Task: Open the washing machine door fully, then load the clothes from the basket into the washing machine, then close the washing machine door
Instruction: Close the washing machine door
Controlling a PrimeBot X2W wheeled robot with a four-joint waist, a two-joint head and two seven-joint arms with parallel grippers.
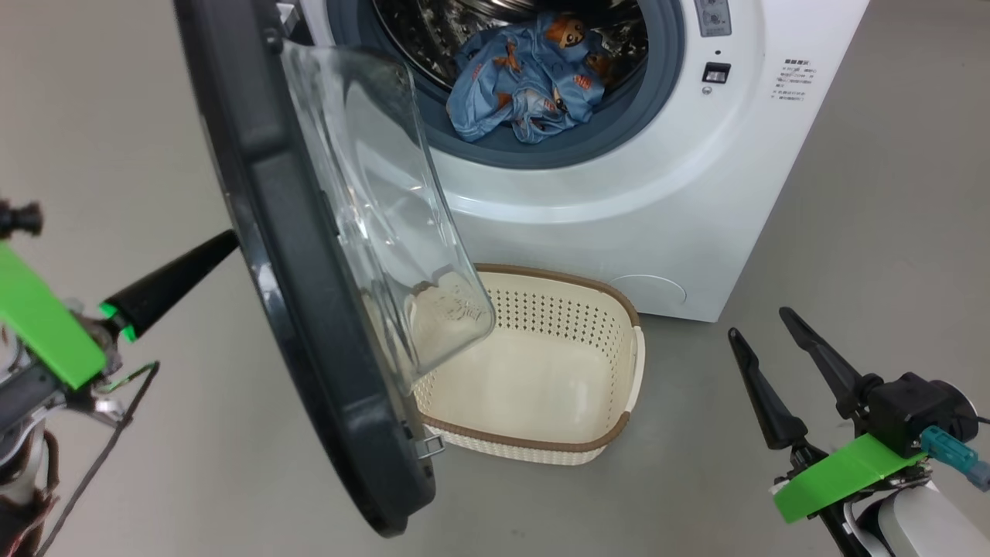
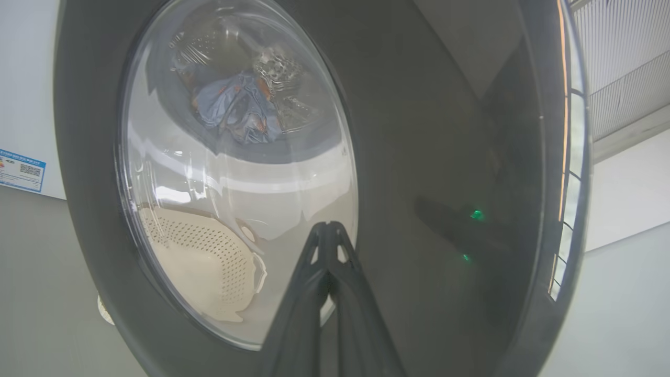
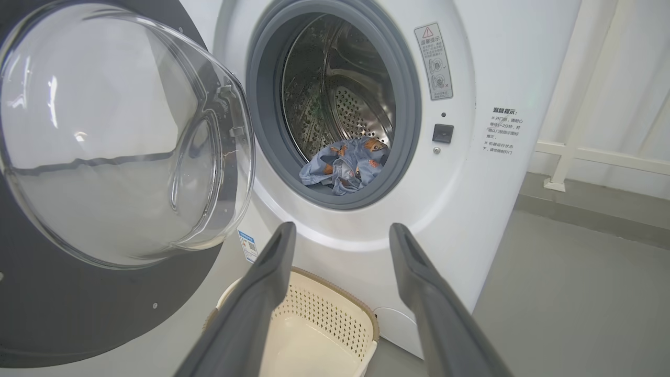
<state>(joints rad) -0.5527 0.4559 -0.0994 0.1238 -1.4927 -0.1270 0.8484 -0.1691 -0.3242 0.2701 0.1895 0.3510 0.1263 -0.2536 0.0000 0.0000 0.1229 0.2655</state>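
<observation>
Soft, bright light is spreading evenly. White shine is glinting on the washing machine door [image 3: 104, 157]. Both wrist views are bending at their edges.

You're looking close up at the washing machine door [image 2: 419, 131], outer face to the cam, glossy black rim around the glass bowl [image 2: 235, 183]. The left gripper [image 2: 327, 230] rises from btm centre, fingers pressed together, tips at the glass's lower right edge; can't tell if they touch. Thru the glass, upper centre: the clothes [image 2: 235, 107], blue, in the drum [image 2: 277, 65]. Lower left thru the glass: the basket [image 2: 204, 262]. Far left: a white washing machine [image 2: 26, 78] panel w/ a blue label [image 2: 21, 170].
</observation>
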